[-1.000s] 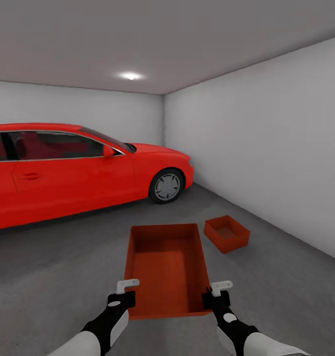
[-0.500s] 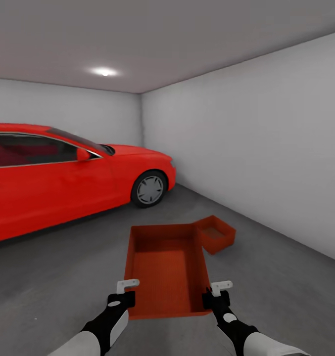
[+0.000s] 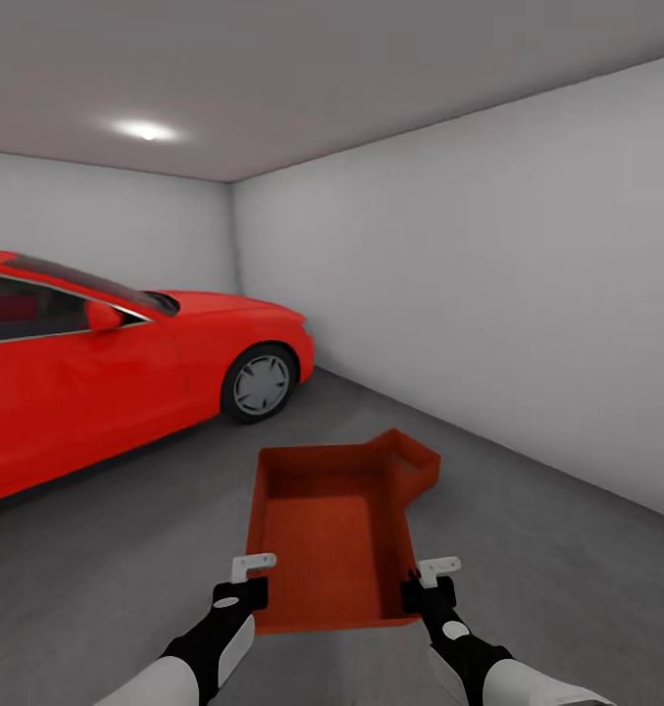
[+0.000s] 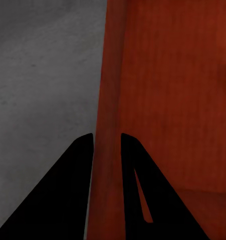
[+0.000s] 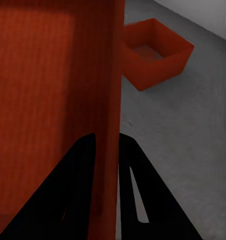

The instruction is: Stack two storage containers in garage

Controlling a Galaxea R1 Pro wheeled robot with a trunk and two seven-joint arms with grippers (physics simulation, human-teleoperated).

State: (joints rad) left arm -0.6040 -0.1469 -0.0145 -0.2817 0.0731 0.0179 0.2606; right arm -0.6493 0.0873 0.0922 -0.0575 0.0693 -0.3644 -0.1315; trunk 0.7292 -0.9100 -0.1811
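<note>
orange-red carried container [image 3: 333, 534] is held level in front of the robot, the left gripper [image 3: 241, 588] clamped on its left wall and the right gripper [image 3: 428, 585] clamped on its right wall; each wrist view shows a wall pinched between the two dark fingers. the second container [image 3: 410, 463] sits on the dark grey concrete floor [image 3: 547, 549] near the white side wall [image 3: 488, 294], its near part hidden behind the far right corner of the carried one.

change noted: over the last second the whole head view has swung — the red car [image 3: 126, 373] and the ceiling light [image 3: 145, 129] have slid leftward, and the floor container has drifted from just clear on the right to partly behind the carried bin's far right corner. the bin and both grippers sit at the same place in the picture throughout, so this reads as the base or trunk turning, not the objects moving.

judgement: the robot is lining itself up on the stacking target. first container appears placed; remaining work is to close in, raise the carried bin over it and lower it on — the floor container is still off to the right and well askew to the carried bin.
</note>
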